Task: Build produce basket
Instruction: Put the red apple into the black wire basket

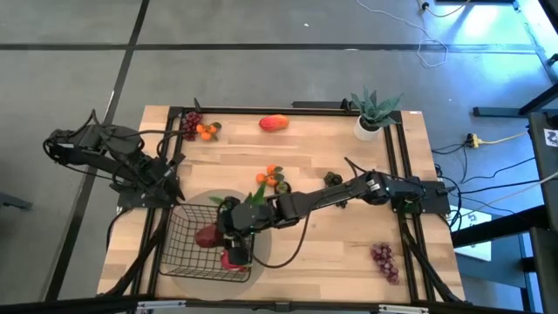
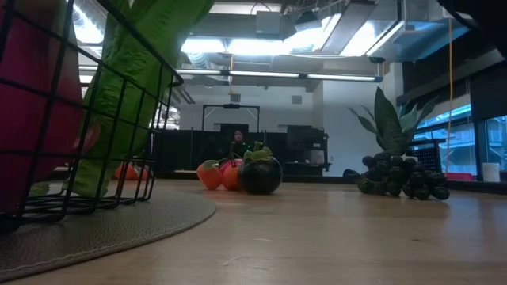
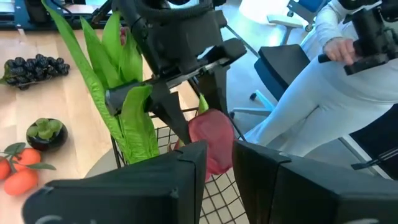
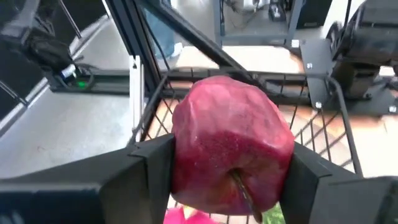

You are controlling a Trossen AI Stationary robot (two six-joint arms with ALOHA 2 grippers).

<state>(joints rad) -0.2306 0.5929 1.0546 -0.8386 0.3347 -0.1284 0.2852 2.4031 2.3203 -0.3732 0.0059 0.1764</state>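
- The right claw (image 4: 227, 171) was clamped on a dark red, apple-like fruit (image 4: 231, 146) and hung over the basket (image 1: 179, 235). Judged: a placing step was in hand; the fruit was not yet released.
- Inside the basket, a pink piece (image 1: 235, 258) lay under that claw, and long green leafy stalks (image 3: 127, 106) leaned up against the wire wall. Judged: the basket was partly filled.
- The basket sat on a round grey mat (image 2: 119, 226) at the front left of the tabletop (image 1: 331, 244).
- The left claw (image 3: 219, 163) waited just behind the basket's left rear corner, fingers nearly together and holding nothing that could be seen.
- Left out, nearest the basket first: a cluster of small oranges (image 1: 272, 178) and a dark round fruit (image 1: 332, 180) just beside it; a red-purple grape bunch (image 1: 384, 259) well off toward the front right.
- At the back edge: a second grape bunch (image 1: 189, 124) with oranges (image 1: 206, 132) and a red-orange mango (image 1: 274, 123). Judged: well over half the produce remained to be loaded.
- A potted spiky plant (image 1: 373, 112) stood at the back right corner.
- Writing: no brand, label or readable text was found.
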